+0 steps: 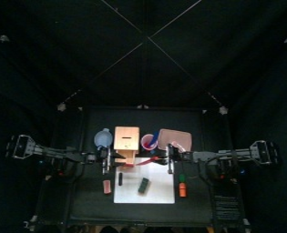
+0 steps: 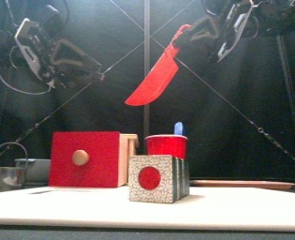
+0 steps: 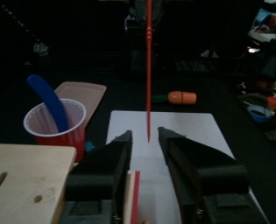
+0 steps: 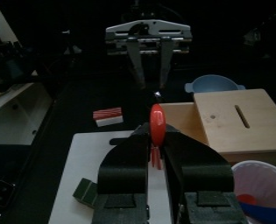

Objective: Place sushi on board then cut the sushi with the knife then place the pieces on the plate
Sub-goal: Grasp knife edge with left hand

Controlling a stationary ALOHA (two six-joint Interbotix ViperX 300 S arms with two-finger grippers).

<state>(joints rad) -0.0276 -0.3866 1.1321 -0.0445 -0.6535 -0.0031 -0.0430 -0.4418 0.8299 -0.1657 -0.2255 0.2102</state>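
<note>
Right wrist view shows the left gripper (image 4: 152, 83) opposite, fingers spread, empty. Sushi (image 2: 158, 178) stands on the board (image 1: 160, 193): probably light, stiff, likely to part at seams, best held by its sides. Right gripper (image 4: 155, 144) fingers clamp the knife (image 2: 156, 75), thin and rigid, apparently by its handle.

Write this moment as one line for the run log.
right gripper: shut on red knife, held above white board | left gripper: open, empty | sushi roll: on board | blue knife: in red cup
</note>
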